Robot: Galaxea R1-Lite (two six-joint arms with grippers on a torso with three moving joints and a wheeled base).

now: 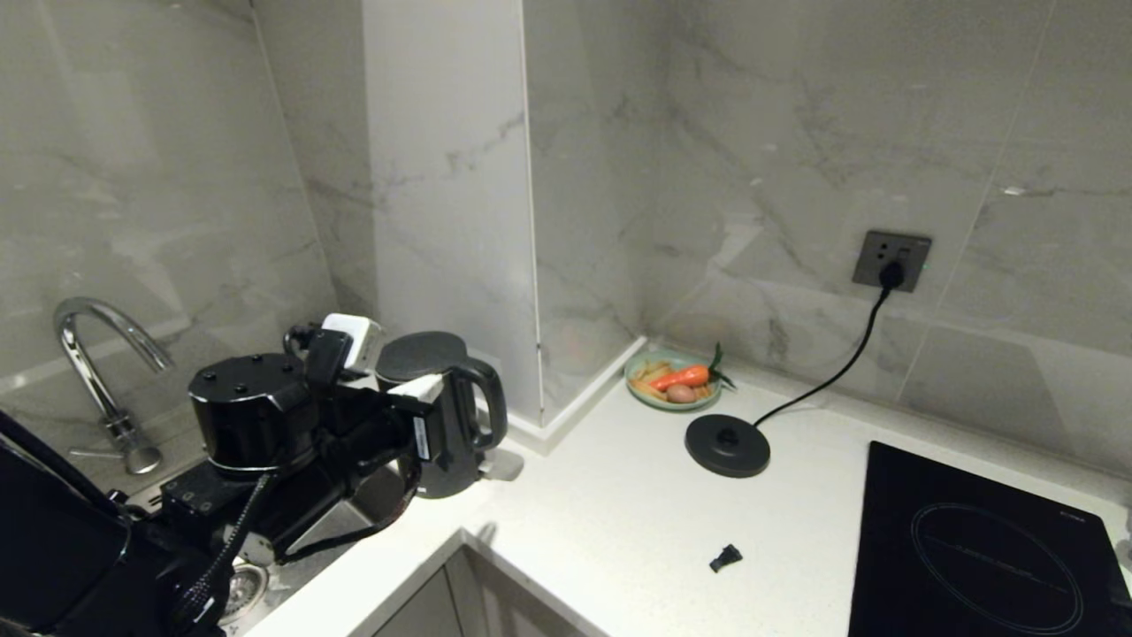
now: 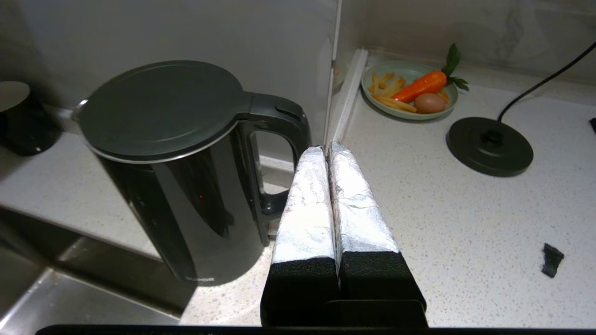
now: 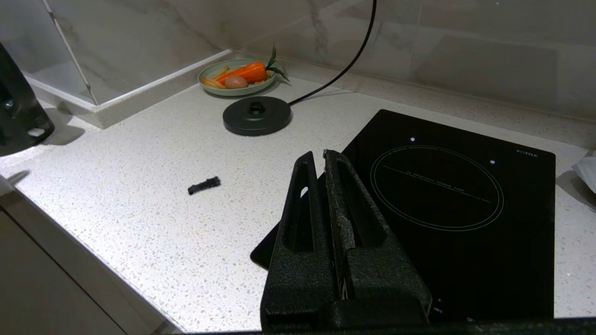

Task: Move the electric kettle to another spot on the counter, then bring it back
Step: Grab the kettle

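Observation:
The electric kettle (image 1: 447, 416), dark with a flat round lid and a loop handle, stands upright on the white speckled counter (image 1: 619, 513) by the sink's corner, off its base. In the left wrist view the kettle (image 2: 177, 177) fills the near side, its handle turned toward my left gripper (image 2: 327, 150). That gripper's foil-wrapped fingers (image 2: 307, 204) are pressed together with nothing between them, tips just beside the handle and outside its loop. In the head view the left gripper (image 1: 432, 383) sits in front of the kettle's body. My right gripper (image 3: 316, 158) is shut and empty over the hob's near corner.
The kettle's round base disc (image 1: 727, 445) lies further right, its cord running to a wall socket (image 1: 891, 261). A green plate (image 1: 645, 388) with a carrot stands in the corner. A black hob (image 1: 973, 548), a small black scrap (image 1: 725, 557), a tap (image 1: 97, 372) and the sink (image 1: 336, 522) surround the work area.

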